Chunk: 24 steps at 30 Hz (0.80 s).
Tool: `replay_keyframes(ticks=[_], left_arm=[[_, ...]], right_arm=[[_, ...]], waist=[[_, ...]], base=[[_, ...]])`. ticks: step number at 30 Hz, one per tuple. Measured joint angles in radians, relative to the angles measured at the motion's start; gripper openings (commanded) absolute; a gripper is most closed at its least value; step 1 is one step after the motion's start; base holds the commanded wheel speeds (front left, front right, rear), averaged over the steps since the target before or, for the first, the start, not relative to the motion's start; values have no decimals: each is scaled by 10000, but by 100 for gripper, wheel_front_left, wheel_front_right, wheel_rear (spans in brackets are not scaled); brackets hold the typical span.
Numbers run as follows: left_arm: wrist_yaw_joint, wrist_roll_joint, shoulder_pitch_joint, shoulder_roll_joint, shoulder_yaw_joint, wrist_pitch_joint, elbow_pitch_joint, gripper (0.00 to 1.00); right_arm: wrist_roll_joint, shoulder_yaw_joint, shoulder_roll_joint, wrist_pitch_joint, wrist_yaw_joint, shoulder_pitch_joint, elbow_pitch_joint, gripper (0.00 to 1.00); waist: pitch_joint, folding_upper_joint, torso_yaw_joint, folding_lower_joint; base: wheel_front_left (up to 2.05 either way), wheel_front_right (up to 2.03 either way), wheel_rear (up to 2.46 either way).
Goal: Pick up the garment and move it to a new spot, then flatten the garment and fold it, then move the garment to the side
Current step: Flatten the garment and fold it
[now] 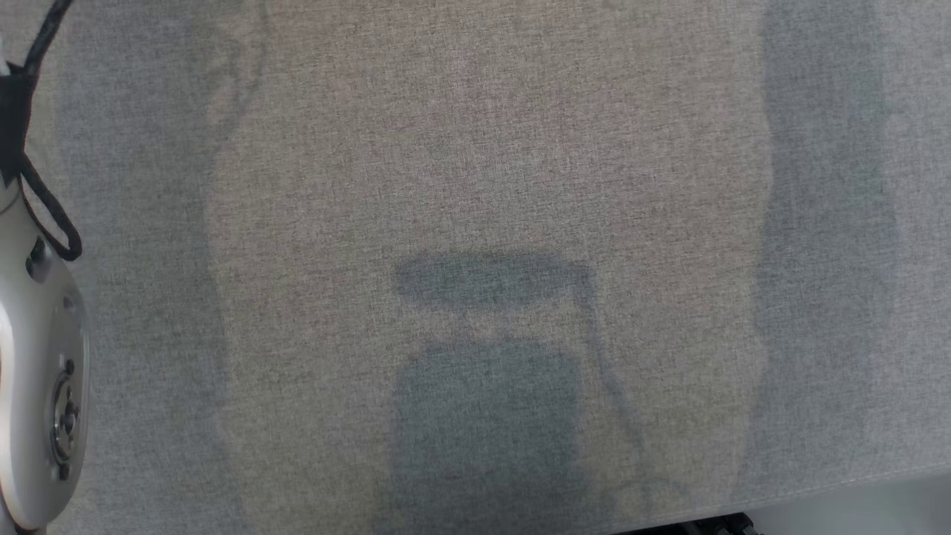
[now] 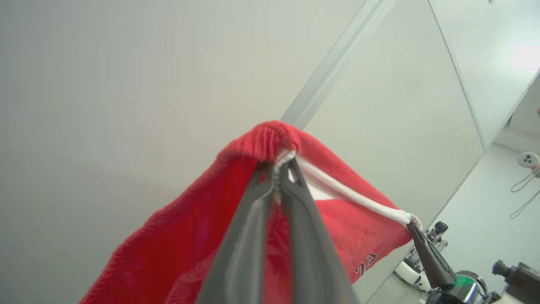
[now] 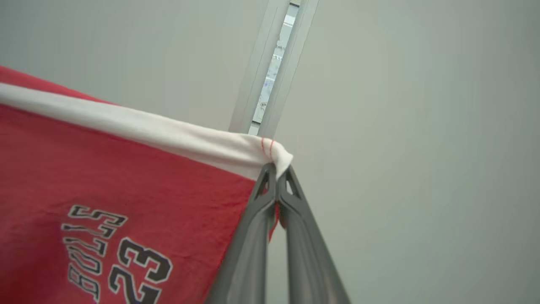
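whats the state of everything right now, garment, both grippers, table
garment: held up, white band stretched between both grippers
left gripper: shut on garment's red ribbed edge
right gripper: shut on garment's white band corner
table: gray cloth cover, shadows across it

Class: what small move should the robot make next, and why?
Probably lower both arms toward the grey cloth surface: the left end effector and right end effector each pinch the red Bulls garment by its white edge, stretched aloft.
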Motion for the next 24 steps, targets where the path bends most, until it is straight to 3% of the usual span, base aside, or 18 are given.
replay_keyframes(ticks=[5,9,16,24], left_arm=[[-290,144,-103,-29,-40,-796,-25,0],[-422,297,912,151,-713,-888,29,0],[-460,347,3914,600,-1745,-1588,-155,0],[-418,332,7284,1126,-3060,-1206,-355,0]], right_arm=[[-665,-105,128,-479,0,-271,113,0],[-698,882,109,-541,-2,413,612,0],[267,2788,-755,-456,-2,2404,780,0],[2255,4240,-2284,709,0,5109,-838,0]], waist=[[-60,0,49,-1],[-116,0,127,-1],[-412,0,255,-1],[-1246,0,439,-3]], base=[[0,0,0],[0,0,0],[0,0,0],[0,0,0]])
